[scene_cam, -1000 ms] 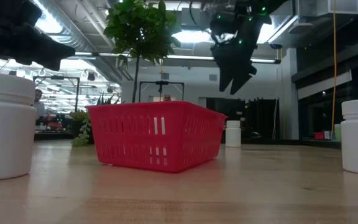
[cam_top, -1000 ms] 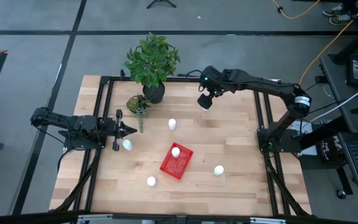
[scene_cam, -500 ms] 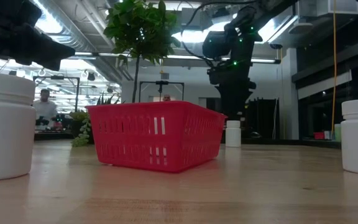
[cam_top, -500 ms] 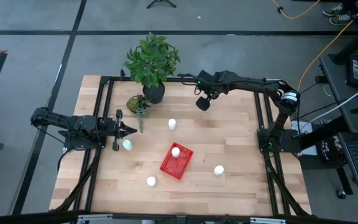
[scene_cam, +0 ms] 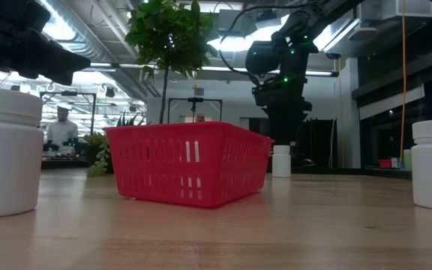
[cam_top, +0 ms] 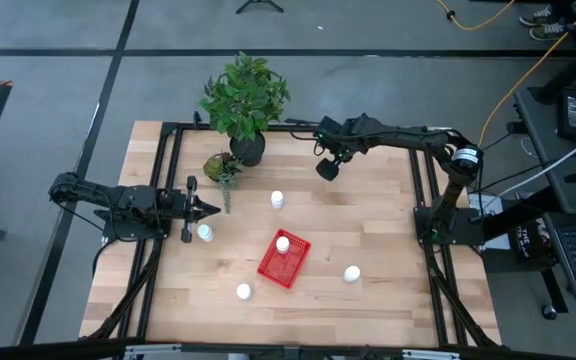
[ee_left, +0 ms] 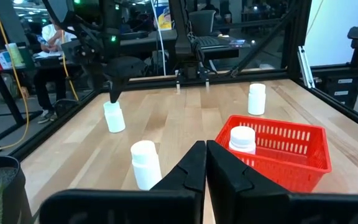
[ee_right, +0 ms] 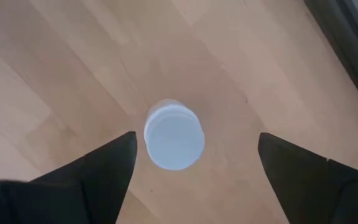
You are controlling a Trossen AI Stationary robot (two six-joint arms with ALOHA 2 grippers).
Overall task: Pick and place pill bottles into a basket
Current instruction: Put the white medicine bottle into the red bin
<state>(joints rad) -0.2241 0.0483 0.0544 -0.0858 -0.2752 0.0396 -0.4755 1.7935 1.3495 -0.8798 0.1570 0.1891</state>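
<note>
Target bottle (ee_right: 174, 134): it stands upright on the table (cam_top: 368, 215) at the far side, right of the plant pot (cam_top: 247, 150); seen cap-on between your right hand's fingers, apart from both.
Right hand (cam_top: 327, 168): spread wide and holding nothing, directly over that bottle; you need to come straight down, keep the cap centred, and close on the body below the cap, not on the cap itself.
Basket (cam_top: 284, 258): red, near the table's middle, one bottle already standing inside; carry the target high enough to clear its rim, then set it in a free spot beside that one.
Other bottles: one mid-table (cam_top: 277, 199), one at the near right (cam_top: 352, 273), one at the near edge (cam_top: 243, 291), one by the left hand (cam_top: 205, 232).
Left hand (cam_top: 211, 209): fingers pressed together on nothing, waiting raised at the left edge.
Open room: bare wood runs from target to basket; the far frame rail and the plant are close, so lift before you swing.
</note>
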